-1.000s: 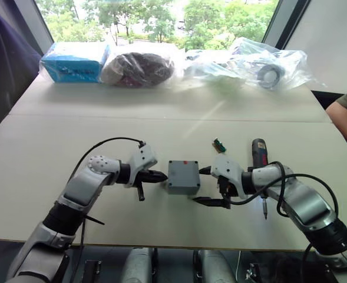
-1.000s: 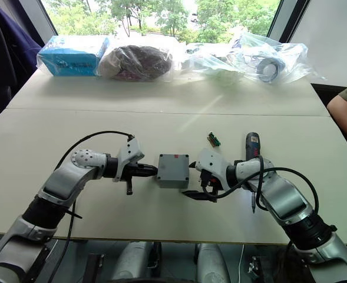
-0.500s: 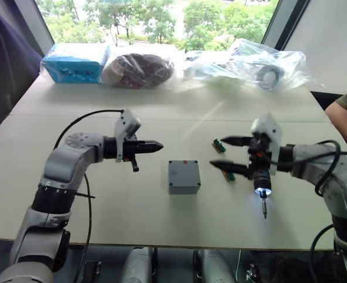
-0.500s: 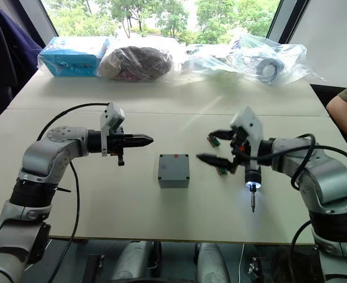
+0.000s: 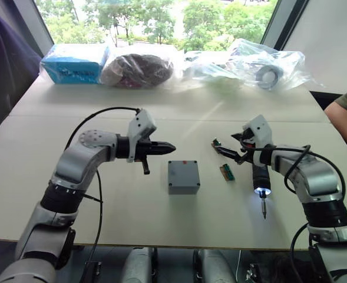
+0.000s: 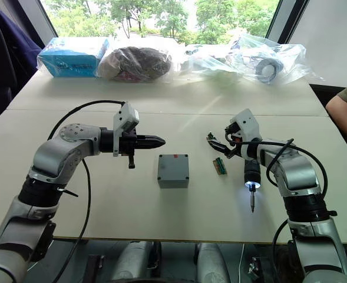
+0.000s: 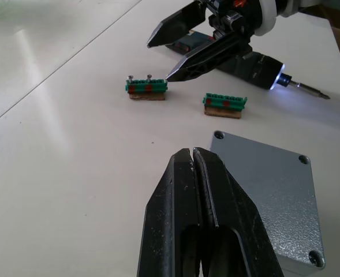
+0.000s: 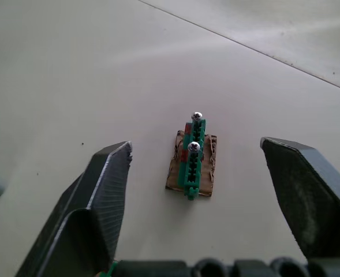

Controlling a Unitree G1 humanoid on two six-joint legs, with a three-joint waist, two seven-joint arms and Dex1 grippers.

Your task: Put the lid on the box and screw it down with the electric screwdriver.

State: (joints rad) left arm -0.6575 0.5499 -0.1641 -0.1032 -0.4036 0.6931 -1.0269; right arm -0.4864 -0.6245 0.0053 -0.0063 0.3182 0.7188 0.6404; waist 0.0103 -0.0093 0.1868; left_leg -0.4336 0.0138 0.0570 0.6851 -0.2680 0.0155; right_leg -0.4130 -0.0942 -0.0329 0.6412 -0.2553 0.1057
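Note:
The grey box (image 5: 183,188) stands mid-table with the lid (image 7: 268,190) on top, screw heads in its corners and a red mark at its far edge. My left gripper (image 5: 164,148) hovers shut and holding nothing, just left of and behind the box. The electric screwdriver (image 5: 259,175) lies to the right, bit toward the near edge, its tip light on. My right gripper (image 5: 225,144) is open, its fingers (image 8: 109,173) on either side of a green connector (image 8: 193,158) that carries two screws.
A second green connector (image 5: 227,171) lies between the box and the screwdriver. A blue packet (image 5: 74,62) and plastic bags (image 5: 261,62) line the far edge of the table. A person's arm (image 5: 345,109) rests at the right edge.
Both grippers have left the box's sides. The left one rose, still shut, to the box's far left; the right one swung open over to the far connector. The screwdriver's light came on.

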